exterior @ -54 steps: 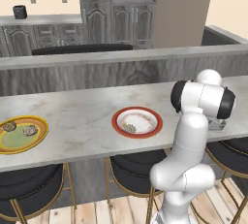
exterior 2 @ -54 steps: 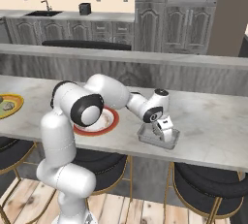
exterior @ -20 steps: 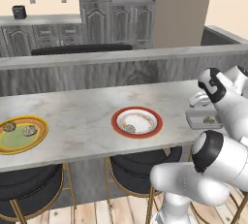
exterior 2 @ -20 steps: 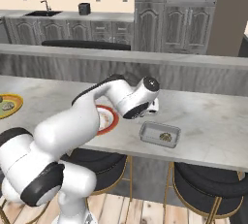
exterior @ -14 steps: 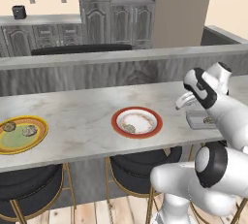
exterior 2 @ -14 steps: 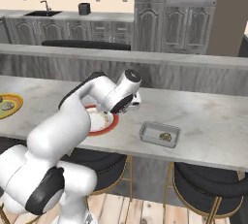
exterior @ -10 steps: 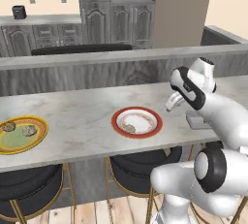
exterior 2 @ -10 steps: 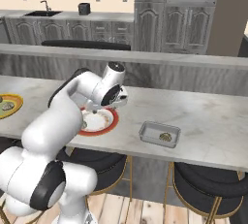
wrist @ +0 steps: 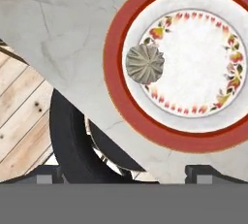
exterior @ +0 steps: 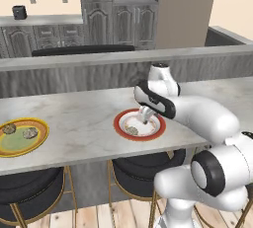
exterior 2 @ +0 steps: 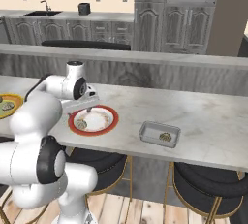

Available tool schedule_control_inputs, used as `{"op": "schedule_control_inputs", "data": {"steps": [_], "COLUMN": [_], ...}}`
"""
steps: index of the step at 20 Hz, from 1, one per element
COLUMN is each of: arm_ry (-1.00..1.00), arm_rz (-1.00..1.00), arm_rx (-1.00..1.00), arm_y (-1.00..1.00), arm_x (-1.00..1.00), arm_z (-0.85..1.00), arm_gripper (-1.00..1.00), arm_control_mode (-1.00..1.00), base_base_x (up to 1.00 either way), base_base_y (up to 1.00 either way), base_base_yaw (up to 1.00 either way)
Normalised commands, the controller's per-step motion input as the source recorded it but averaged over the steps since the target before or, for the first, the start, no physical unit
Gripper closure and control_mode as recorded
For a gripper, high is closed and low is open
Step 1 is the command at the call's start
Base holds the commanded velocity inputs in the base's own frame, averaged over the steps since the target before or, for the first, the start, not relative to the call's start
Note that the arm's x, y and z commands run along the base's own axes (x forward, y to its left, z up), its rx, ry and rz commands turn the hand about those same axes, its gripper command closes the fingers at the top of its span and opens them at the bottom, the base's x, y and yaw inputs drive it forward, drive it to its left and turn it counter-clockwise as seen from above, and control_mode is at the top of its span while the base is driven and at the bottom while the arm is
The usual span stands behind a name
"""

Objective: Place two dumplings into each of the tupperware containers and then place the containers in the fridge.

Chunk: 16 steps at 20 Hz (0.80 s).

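Note:
One dumpling lies on the red-rimmed white plate, near its edge; it also shows as the dumpling and the dumpling. My gripper hangs open just above that plate, pointing down, with nothing between its fingertips. To the right on the counter stands a tupperware container with one dumpling in it. Two more dumplings sit on the yellow-rimmed green plate far left. The fridge is out of view.
A raised grey ledge runs behind the marble counter. Black round stools stand under the counter's front edge. My own white arm reaches across the counter's right part.
The arm has swung left, away from the tupperware container, and now holds the gripper over the red-rimmed plate. The gripper has opened.

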Motion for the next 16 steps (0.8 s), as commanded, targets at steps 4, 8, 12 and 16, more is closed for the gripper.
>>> {"op": "schedule_control_inputs", "data": {"steps": [4,8,12,16], "arm_ry": [0.02,0.06,0.00,0.14], "arm_rz": [-0.19,-0.05,0.00,0.00], "arm_rx": [0.00,0.06,0.07,0.00], "arm_y": [0.88,0.00,-0.18,0.17], "arm_x": [0.33,0.54,0.57,0.19], "arm_z": [-0.66,-0.39,-0.11,-0.78], "arm_gripper": [-1.00,-1.00,-1.00,-1.00], "arm_control_mode": [-1.00,-1.00,-1.00,-1.00], "base_base_x": [0.00,0.00,0.00,0.00], "base_base_y": [0.00,0.00,0.00,0.00], "base_base_yaw": [0.00,0.00,0.00,0.00]}}
